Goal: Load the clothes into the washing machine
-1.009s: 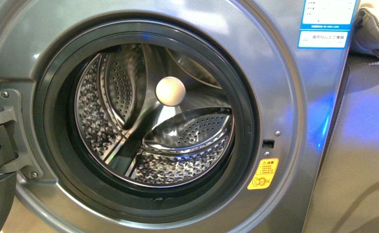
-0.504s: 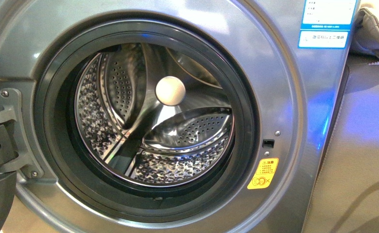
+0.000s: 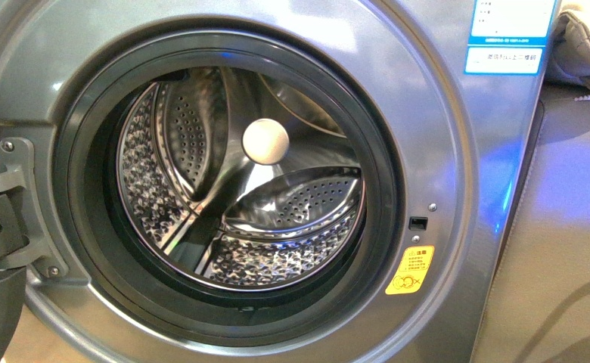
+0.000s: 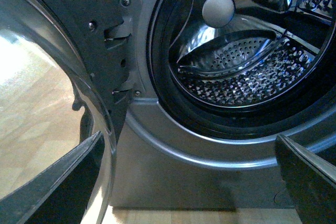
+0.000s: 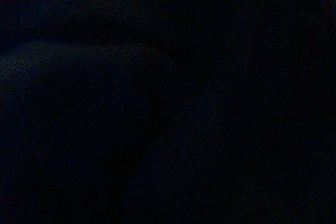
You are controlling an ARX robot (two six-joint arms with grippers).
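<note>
The left gripper (image 4: 188, 139) hangs with its dark, flat fingers (image 4: 73, 182) spread wide and nothing between them, close before the washing machine (image 3: 443, 151). The machine's smooth silver-grey front rings a dark rubber gasket (image 3: 88, 227) and a shiny perforated steel drum (image 3: 292, 257). The right wrist view is dark, so I cannot tell the state of the right gripper.

The washing machine (image 3: 443, 151) has a smooth, satin metallic front. Its gasket (image 3: 84, 197) looks like matt dark rubber, and the drum (image 3: 292, 261) is glossy perforated steel. Far right, padded fabric (image 3: 587, 38) looks soft and matt. The right wrist view is dark.
</note>
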